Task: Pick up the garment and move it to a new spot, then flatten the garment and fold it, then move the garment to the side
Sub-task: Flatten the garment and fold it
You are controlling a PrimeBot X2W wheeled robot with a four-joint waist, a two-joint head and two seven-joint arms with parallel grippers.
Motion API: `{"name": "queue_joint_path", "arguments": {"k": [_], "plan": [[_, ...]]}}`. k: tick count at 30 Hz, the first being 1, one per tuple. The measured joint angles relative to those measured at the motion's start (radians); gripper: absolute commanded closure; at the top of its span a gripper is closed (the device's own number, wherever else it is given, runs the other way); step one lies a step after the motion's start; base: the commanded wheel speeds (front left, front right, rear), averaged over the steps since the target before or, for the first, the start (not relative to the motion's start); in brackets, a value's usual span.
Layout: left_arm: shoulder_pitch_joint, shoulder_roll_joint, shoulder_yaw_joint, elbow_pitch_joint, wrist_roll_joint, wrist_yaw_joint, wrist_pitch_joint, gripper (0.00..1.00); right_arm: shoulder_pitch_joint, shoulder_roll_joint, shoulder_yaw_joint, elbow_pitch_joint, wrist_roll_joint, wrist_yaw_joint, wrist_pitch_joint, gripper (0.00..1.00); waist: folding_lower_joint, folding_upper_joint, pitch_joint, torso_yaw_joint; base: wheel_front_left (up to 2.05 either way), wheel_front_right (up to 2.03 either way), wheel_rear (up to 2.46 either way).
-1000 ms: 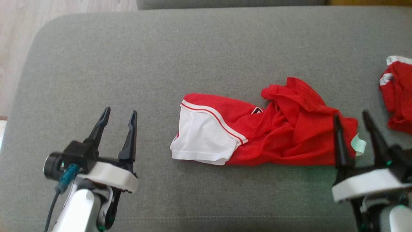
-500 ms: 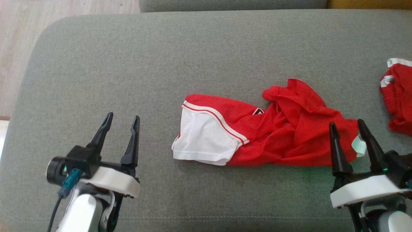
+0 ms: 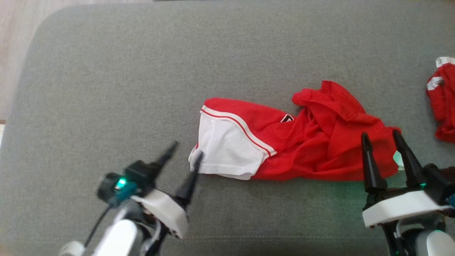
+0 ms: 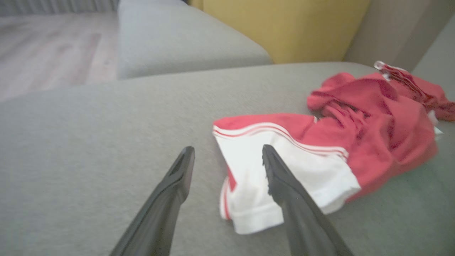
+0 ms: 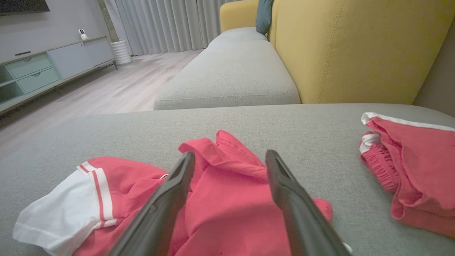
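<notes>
A crumpled red mesh garment (image 3: 302, 142) with a smooth white sleeve lay mid-seat on a grey woven sofa cushion (image 3: 142, 89). The left gripper (image 3: 187, 148) gaped wide and empty at the sleeve's corner, and the right gripper (image 3: 379, 133) gaped equally wide over the rumpled red end.

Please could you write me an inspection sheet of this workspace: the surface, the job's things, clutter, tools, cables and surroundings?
Surface: grey cushion, flat and soft.
Job's things: red garment with a white sleeve, crumpled, not yet flattened.
Clutter: second red garment at the far right, apart from the first.
Tools: left tool open, tips at the white sleeve's corner; right tool open, at the crumpled red end; neither holds anything.
Cables: dark cable by the left wrist.
Surroundings: wooden floor, yellow sofa back, curtains.
</notes>
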Motion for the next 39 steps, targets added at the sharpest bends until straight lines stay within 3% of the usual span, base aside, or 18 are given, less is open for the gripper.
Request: {"name": "queue_joint_path", "arguments": {"k": [6,11,13,24,33,39], "plan": [[-0.004,-0.019,-0.055,0.06,-0.037,-0.025,0.118,0.0,-0.027,0.0,0.014,0.014,0.01,0.0,-0.001,0.0,0.0001,0.0,0.029,-0.017,0.0,0.0,0.0],[-0.03,-0.019,-0.051,0.091,-0.053,-0.024,0.139,0.03,-0.039,0.0,0.015,0.019,0.016,0.0,-0.005,0.0,0.0001,0.0,0.045,-0.03,0.0,0.0,0.0],[-0.041,-0.019,-0.051,0.098,-0.055,-0.024,0.139,1.0,-0.039,0.0,0.015,0.02,0.019,0.0,-0.01,0.0,0.0001,0.0,0.05,-0.031,0.0,0.0,0.0],[-0.047,0.002,-0.029,0.07,-0.068,-0.021,0.106,1.0,-0.041,0.0,0.015,0.036,0.038,0.0,-0.023,0.0,0.0,0.0,0.057,-0.024,0.0,0.0,0.0],[-0.125,0.02,0.044,-0.11,-0.059,0.015,0.027,1.0,-0.043,0.0,0.013,0.043,0.057,0.0,-0.027,0.0,0.0001,0.0,0.057,-0.029,0.0,0.0,0.0],[-0.22,0.038,0.089,-0.105,-0.058,0.04,0.025,1.0,-0.065,0.0,0.01,0.048,0.066,0.0,-0.035,0.0,0.0,0.0,0.073,-0.048,0.0,0.0,0.0]]}}
